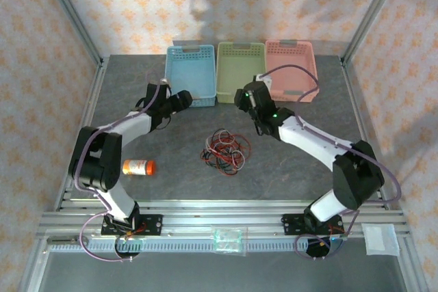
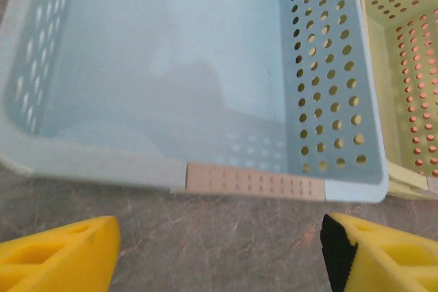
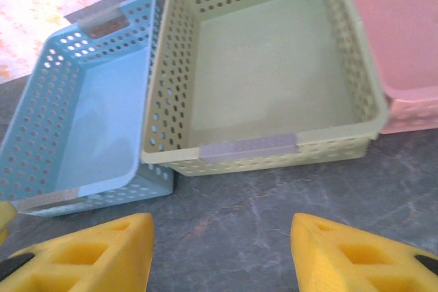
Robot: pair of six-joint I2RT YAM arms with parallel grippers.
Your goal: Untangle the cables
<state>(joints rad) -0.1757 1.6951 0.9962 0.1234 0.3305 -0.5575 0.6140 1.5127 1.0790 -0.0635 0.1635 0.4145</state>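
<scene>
The cables (image 1: 226,150) lie as one tangled heap of red, black and whitish loops on the grey table, between the two arms and nearer the camera than both grippers. My left gripper (image 1: 182,99) hovers at the front edge of the blue basket (image 1: 191,51), well up and left of the heap. In the left wrist view the left gripper (image 2: 219,254) is open, with bare table between its yellow fingers. My right gripper (image 1: 244,98) is in front of the green basket (image 1: 240,47). In the right wrist view the right gripper (image 3: 222,258) is open and holds nothing.
Three baskets stand in a row at the back: blue, green and pink (image 1: 291,46). The blue basket (image 2: 102,165) and the green basket (image 3: 328,138) look empty inside. An orange pill bottle (image 1: 139,167) lies by the left arm. A clear bag (image 1: 228,239) and a white packet (image 1: 380,239) sit on the front rail.
</scene>
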